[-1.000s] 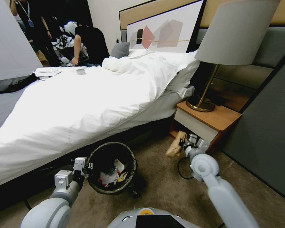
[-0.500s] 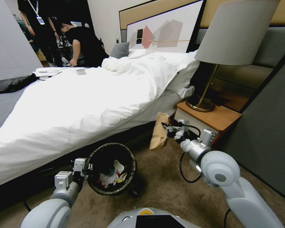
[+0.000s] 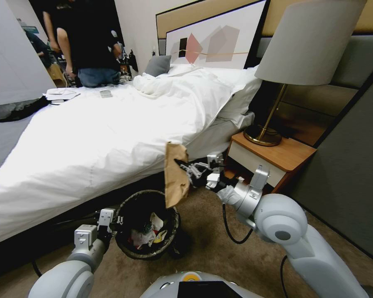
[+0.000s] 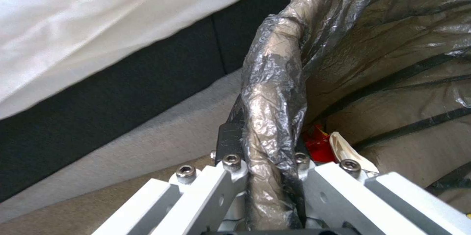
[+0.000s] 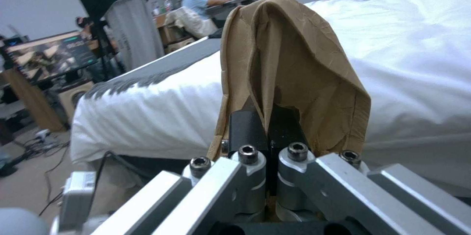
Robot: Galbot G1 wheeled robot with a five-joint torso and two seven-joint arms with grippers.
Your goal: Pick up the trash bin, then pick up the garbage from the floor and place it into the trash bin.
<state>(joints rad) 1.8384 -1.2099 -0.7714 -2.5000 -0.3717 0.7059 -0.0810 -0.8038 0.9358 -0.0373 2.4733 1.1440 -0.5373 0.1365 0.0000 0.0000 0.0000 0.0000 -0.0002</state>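
Centre frame, the right tool (image 3: 185, 167) is pinching a tan paper scrap (image 3: 175, 175) by its right side, above the bin (image 3: 147, 223). It's hanging limp, looking light and easily torn. Lower left, the left tool (image 3: 112, 218) is clamping the bin's rim.

The round trash bin (image 3: 147, 225), lined with a dark bag folded over its rim, sits on the brown carpet floor (image 3: 219, 252) beside the white-sheeted bed (image 3: 95, 136). The left gripper (image 3: 112, 219) clamps the bin's rim on the robot's left side. The right gripper (image 3: 185, 169) pinches a crumpled tan paper scrap (image 3: 175, 176), which hangs above the bin's right edge. Crumpled white, red and yellow wrappers (image 3: 147, 234) lie inside the bin.
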